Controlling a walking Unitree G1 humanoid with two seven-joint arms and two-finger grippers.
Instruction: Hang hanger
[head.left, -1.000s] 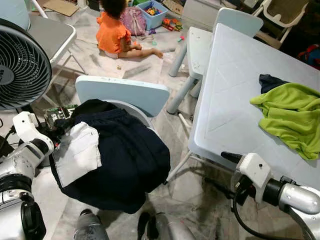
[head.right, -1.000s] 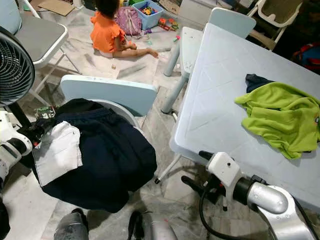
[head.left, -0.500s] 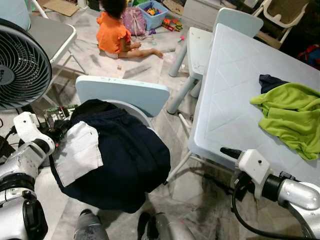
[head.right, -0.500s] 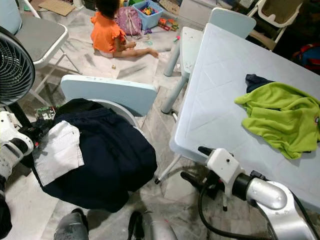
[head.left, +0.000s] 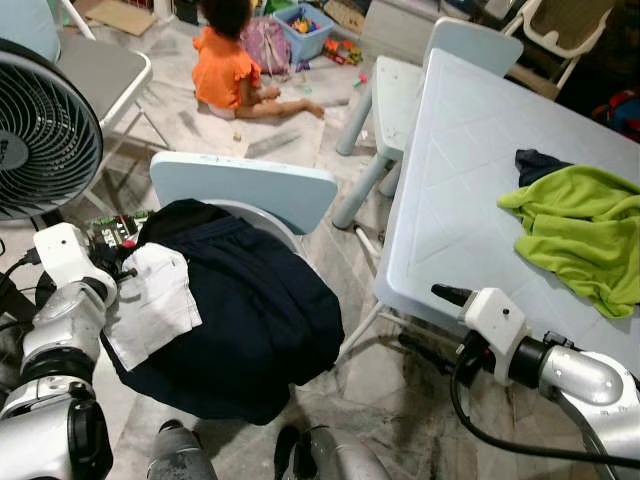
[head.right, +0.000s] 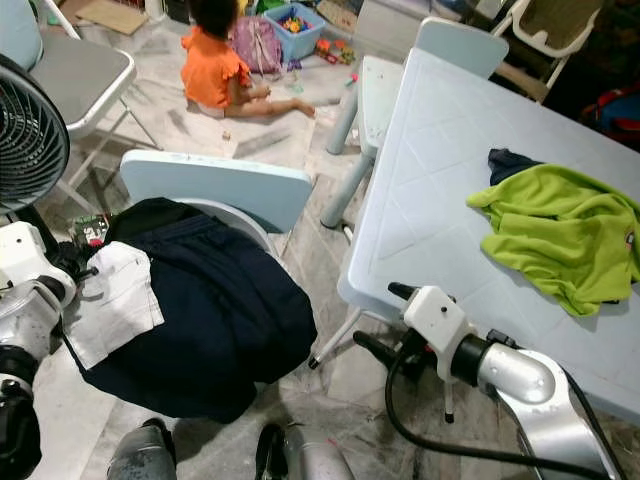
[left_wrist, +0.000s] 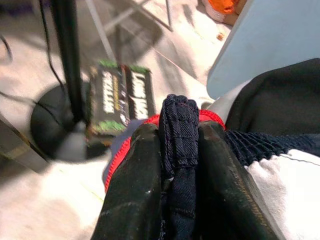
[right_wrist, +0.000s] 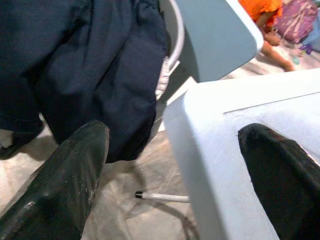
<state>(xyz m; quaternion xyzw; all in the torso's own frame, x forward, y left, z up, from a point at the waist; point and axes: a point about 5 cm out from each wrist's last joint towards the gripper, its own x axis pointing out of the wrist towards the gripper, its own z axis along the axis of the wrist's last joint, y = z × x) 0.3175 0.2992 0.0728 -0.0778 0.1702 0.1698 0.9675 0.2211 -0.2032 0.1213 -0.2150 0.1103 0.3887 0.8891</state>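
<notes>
A dark navy garment (head.left: 250, 310) with a white pocket lining (head.left: 150, 305) is heaped on the seat of a light blue chair (head.left: 245, 185). My left gripper (left_wrist: 179, 135) sits at the garment's left edge, shut on a fold of the navy cloth. A curved red strip, probably the hanger (left_wrist: 212, 116), shows just behind the pinched fold; the rest of it is hidden. My right gripper (head.left: 430, 320) is open at the near corner of the pale blue table (head.left: 470, 180), one finger above the edge and one below it, holding nothing.
A lime green garment (head.left: 580, 225) lies on the table's right side. A fan (head.left: 45, 125) stands at the left, a green-labelled box (left_wrist: 120, 95) by its base. A person in orange (head.left: 230, 65) sits on the floor beyond, near a small stool (head.left: 400, 90).
My right gripper has crept left and forward along the table's near corner. My left wrist has turned and shifted slightly.
</notes>
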